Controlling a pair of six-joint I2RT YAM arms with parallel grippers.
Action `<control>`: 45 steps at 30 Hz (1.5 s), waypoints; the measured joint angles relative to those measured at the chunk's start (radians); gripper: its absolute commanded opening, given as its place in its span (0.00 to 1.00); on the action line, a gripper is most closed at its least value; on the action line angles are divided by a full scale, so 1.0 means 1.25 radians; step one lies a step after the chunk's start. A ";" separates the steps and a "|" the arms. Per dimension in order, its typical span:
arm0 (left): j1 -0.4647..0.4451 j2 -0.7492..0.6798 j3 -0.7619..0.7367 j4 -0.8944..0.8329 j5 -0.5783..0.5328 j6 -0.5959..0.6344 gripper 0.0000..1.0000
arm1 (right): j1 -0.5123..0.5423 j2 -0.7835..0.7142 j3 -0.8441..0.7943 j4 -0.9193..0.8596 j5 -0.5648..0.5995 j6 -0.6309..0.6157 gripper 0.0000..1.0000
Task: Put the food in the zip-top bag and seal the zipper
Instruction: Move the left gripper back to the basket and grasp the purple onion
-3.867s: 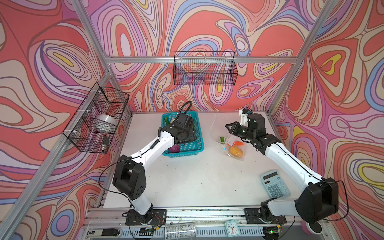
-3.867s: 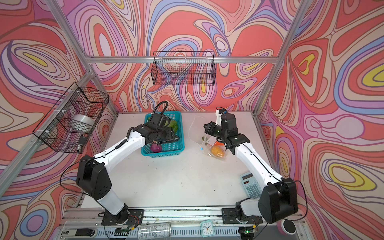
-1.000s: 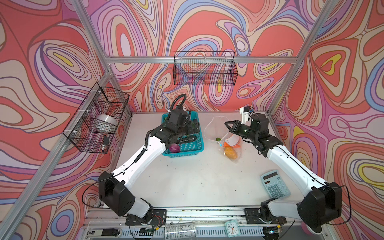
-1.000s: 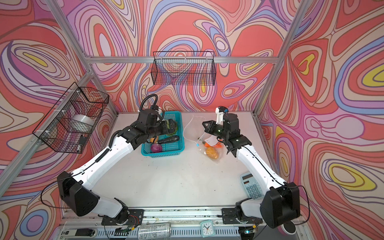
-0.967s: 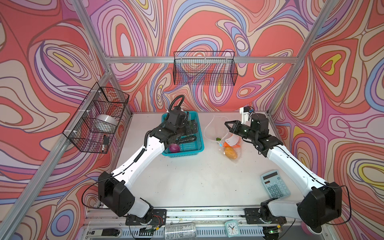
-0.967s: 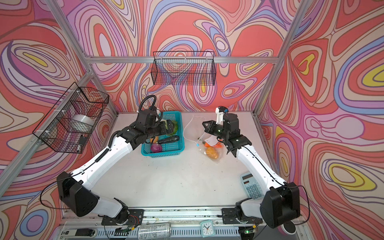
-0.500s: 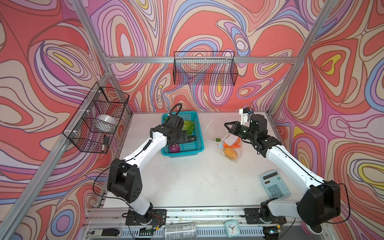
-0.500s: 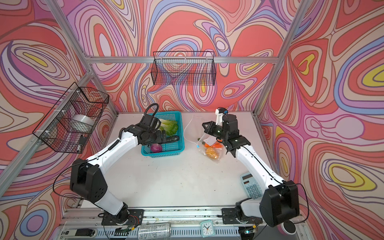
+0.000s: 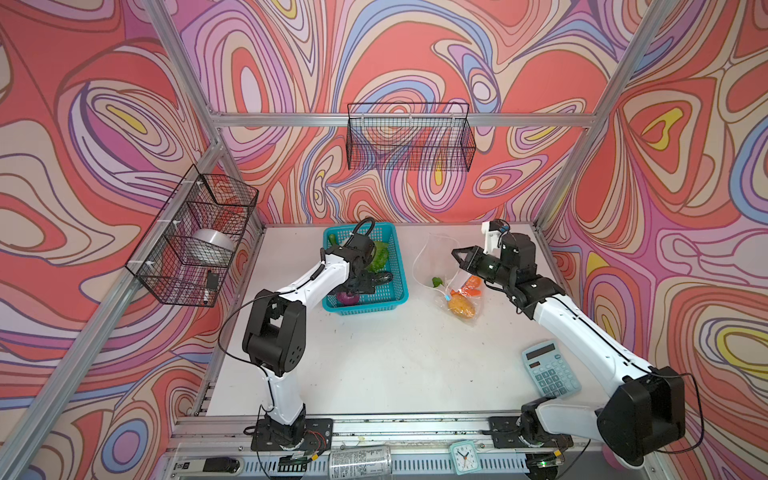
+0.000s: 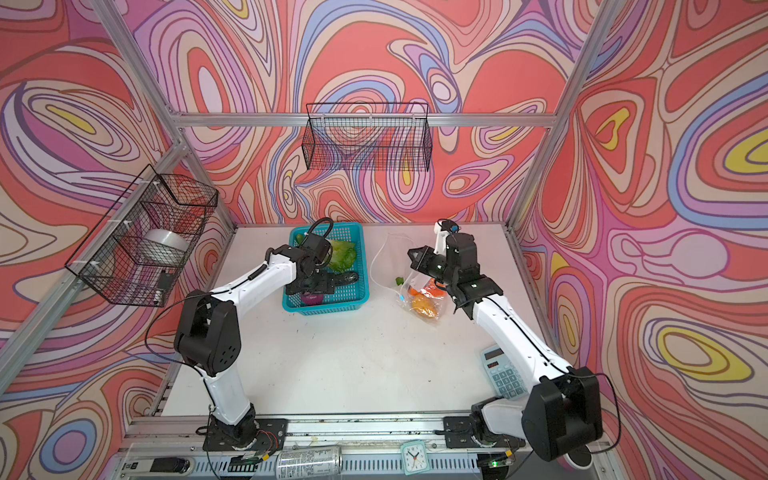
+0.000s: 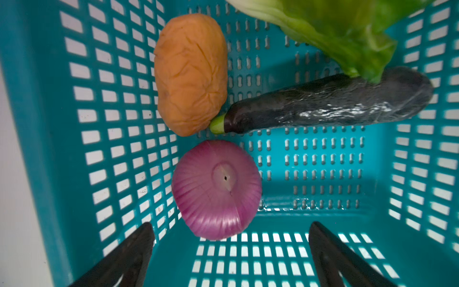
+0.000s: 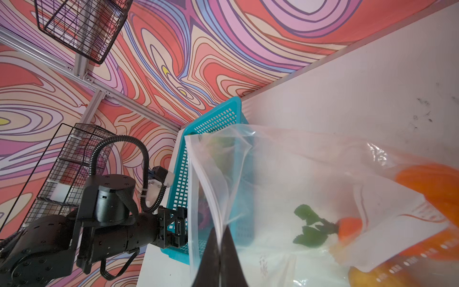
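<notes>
My left gripper (image 11: 231,225) stands open inside the teal basket (image 9: 400,286), just above the purple onion (image 11: 216,188), touching nothing. A tan potato (image 11: 190,74), the dark eggplant (image 11: 330,102) and the cabbage (image 11: 335,29) lie beyond the onion. My right gripper (image 12: 219,231) is shut on the mouth edge of the clear zip-top bag (image 9: 428,266) and holds it up and open toward the basket. In the bag lie a carrot with green leaves (image 12: 347,227), an orange pumpkin (image 9: 471,284) and a yellowish potato (image 9: 460,307). The zipper's light-blue slider (image 9: 446,297) hangs at the bag's near edge.
A blue calculator (image 9: 550,370) lies at the front right beside the right arm. Black wire baskets hang on the back wall (image 9: 409,141) and the left wall (image 9: 195,237). A small clock (image 9: 461,451) and a can (image 9: 359,459) sit on the front rail.
My left gripper has come back from the basket's right side to its near end and now stands over the onion, still open. The right gripper keeps hold of the bag.
</notes>
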 measured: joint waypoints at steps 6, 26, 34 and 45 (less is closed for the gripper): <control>0.000 0.044 0.003 -0.004 -0.006 0.000 1.00 | 0.000 0.000 0.000 -0.002 0.001 -0.003 0.00; 0.000 0.131 0.022 0.000 0.007 0.009 0.85 | 0.000 0.005 0.003 -0.006 0.000 -0.009 0.00; 0.000 0.132 0.022 0.002 0.013 0.009 0.66 | 0.000 0.005 0.003 -0.006 0.000 -0.009 0.00; 0.000 0.087 0.017 0.004 0.013 0.009 0.58 | 0.000 0.005 0.003 -0.005 0.001 -0.009 0.00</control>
